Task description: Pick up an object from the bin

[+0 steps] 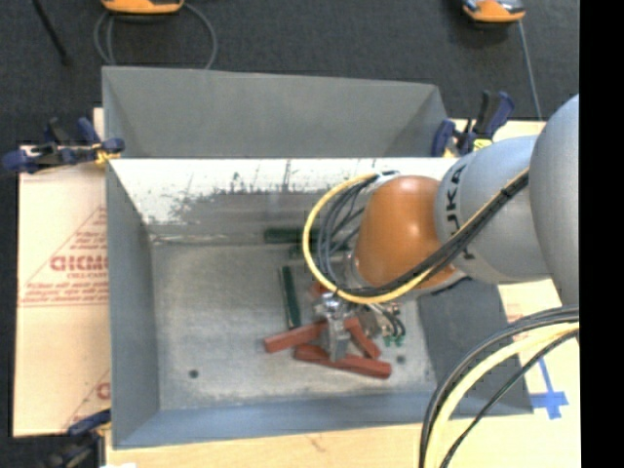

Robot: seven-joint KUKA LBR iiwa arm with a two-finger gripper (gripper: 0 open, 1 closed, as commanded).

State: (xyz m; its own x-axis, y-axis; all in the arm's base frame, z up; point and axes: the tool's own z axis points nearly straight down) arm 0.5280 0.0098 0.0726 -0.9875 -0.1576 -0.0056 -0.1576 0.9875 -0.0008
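hand [337, 331] is low in the bin [195, 300], sitting in a small heap of red-brown sticks [331, 351]. left stick [292, 340] lies just left of the hand, lower stick [359, 365] just below it, and they cross near it. dark green stick [290, 295] is up-left of the hand, near but apart. can't tell how far the hand is open or whether it has anything. likely step: grasp. it should close across one stick's narrow side, clear of the crossing, then lift straight up so neighbours don't drag along.
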